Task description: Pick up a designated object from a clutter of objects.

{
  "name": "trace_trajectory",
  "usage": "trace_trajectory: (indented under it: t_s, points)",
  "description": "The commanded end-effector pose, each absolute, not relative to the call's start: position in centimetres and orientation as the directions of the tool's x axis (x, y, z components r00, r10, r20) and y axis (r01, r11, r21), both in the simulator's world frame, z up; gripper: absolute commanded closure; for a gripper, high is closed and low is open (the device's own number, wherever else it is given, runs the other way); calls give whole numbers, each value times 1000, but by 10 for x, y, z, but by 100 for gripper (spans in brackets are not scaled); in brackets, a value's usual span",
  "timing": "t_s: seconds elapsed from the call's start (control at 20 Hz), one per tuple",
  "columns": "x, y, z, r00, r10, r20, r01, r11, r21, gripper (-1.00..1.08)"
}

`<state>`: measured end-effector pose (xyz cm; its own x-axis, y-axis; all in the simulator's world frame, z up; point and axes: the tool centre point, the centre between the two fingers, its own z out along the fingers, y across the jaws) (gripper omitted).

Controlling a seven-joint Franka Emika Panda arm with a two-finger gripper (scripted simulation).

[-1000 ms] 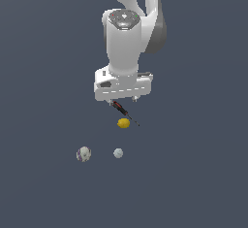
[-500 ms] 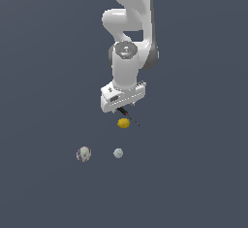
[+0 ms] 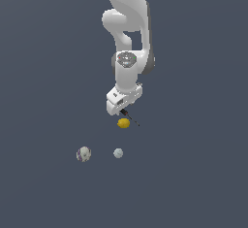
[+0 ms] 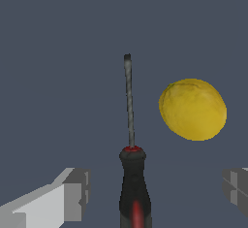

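Farthest toward the exterior view's left, on the dark worktop (image 3: 43, 188), sits the white-and-dark patterned ball (image 3: 84, 154), with the smaller pale ball (image 3: 118, 153) near it. Further right, the pincer (image 3: 121, 111) hangs low over the screwdriver (image 4: 131, 173), its two fingers (image 4: 72, 193) spread wide on either side of the red-and-black handle, touching nothing. The thin dark shaft points away from the wrist camera. Just beside the shaft lies the yellow lemon (image 4: 193, 109), apart from it.
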<state>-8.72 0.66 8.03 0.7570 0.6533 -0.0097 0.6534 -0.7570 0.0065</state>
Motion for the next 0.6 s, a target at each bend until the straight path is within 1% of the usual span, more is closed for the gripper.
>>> trace_trajectory:
  t_s: [0.0, 0.25, 0.55]
  points:
    - [-94, 9, 73, 733, 681, -5, 681, -733, 4, -92]
    - [-100, 11, 65, 708, 706, 0, 706, -708, 0, -92]
    - [-101, 11, 63, 709, 705, -1, 705, -709, 0, -92]
